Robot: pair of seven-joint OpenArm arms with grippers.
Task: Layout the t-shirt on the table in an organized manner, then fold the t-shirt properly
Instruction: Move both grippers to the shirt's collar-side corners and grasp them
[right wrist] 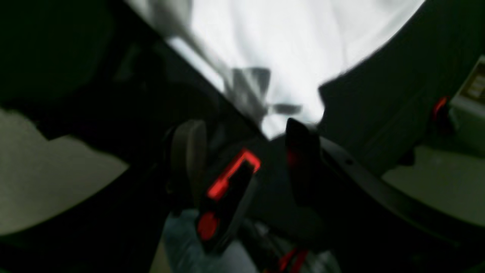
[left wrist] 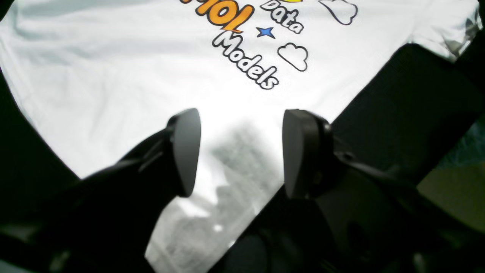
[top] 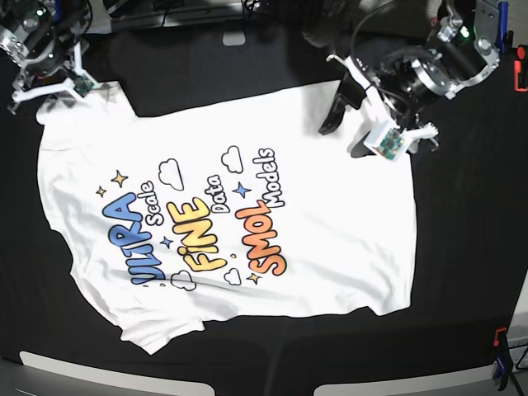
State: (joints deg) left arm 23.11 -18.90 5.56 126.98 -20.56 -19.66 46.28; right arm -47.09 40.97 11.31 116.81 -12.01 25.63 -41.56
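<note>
The white t-shirt [top: 272, 247] lies spread on the black table [top: 462, 247], colourful print up, with its plain end toward the right. My left gripper [top: 340, 107] hovers open over the shirt's upper right corner. In the left wrist view its fingers [left wrist: 185, 151] stand wide apart above white cloth [left wrist: 113, 76], holding nothing. My right gripper [top: 51, 82] is at the shirt's upper left corner, by a sleeve. In the blurred right wrist view that gripper [right wrist: 246, 159] is open, with the shirt's edge [right wrist: 295, 45] beyond it and nothing held.
A red clamp [right wrist: 227, 189] sits just under the right gripper at the table's edge. More clamps stand at the lower right [top: 499, 363] and right edge [top: 520, 78]. Grey panels [top: 82, 371] line the front edge. A small white object [top: 233, 39] lies at the back.
</note>
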